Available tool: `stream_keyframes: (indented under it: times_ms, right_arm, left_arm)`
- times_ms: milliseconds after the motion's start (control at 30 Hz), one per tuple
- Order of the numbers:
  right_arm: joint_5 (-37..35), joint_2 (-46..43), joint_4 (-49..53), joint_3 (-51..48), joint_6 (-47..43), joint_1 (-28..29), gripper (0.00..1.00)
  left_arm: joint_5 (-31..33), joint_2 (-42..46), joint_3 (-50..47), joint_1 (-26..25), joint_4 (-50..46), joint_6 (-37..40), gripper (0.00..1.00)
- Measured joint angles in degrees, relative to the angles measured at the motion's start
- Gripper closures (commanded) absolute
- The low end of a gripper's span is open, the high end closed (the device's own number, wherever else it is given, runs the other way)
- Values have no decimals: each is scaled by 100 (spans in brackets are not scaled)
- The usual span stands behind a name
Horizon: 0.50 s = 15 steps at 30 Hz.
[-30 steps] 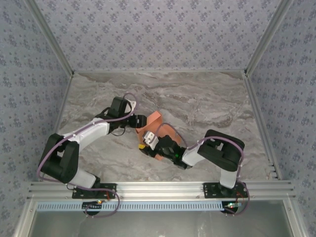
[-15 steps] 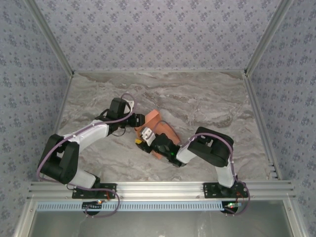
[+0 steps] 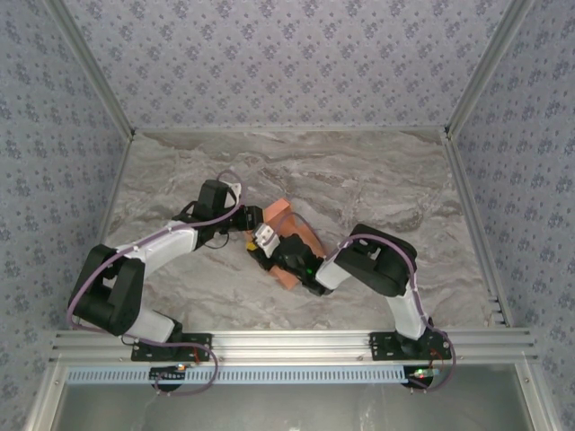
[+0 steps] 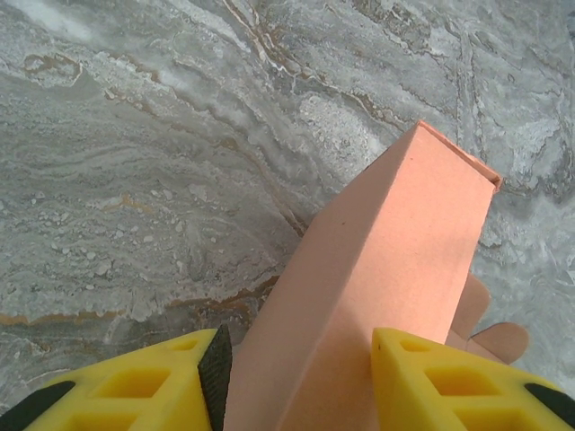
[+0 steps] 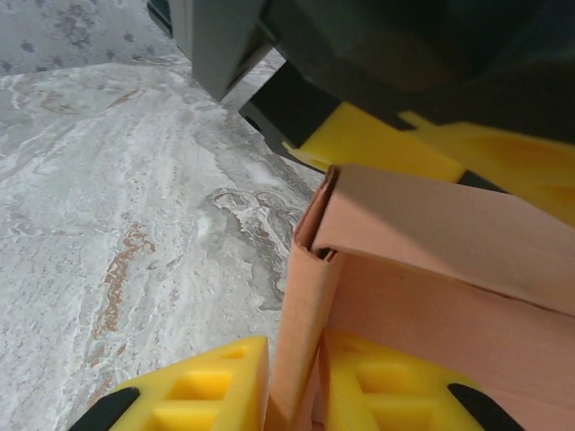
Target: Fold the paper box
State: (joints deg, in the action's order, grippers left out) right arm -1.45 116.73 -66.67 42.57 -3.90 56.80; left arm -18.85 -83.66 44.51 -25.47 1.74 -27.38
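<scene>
Near the middle of the marble table, between your two arms, the paper box lay already raised into a long salmon sleeve rather than a flat sheet. By my reading you were midway through the fold: the walls stood up, one end gaped open in the left wrist view, and rounded tabs hung loose beside it. The next move probably called for one steady hold while the other arm turned a wall or flap along its crease, gently, since card this thin would buckle. Your left gripper straddled the sleeve at a middling width, its yellow fingers lying against both sides, so it seemed to hold the box. Your right gripper was drawn narrow, pinching a single upright wall of the box between its pads.
</scene>
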Motion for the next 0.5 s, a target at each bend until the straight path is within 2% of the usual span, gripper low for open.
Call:
stream_keyframes:
  times_ms: [133,233,367,500]
  right_arm:
    - [614,118,-33,101,0,-236,76]
    - [1255,184,15,199,-17,-444,64]
    - [1906,227,177,350,-87,-625,63]
    - [2177,229,245,400,-120,-680,64]
  left_arm:
    - [2,0,-35,15,103,-83,56]
    - [-39,-2,-57,28,136,-138,56]
    - [-197,-2,-96,-2,136,-192,56]
    - [-236,-2,-107,-2,146,-232,56]
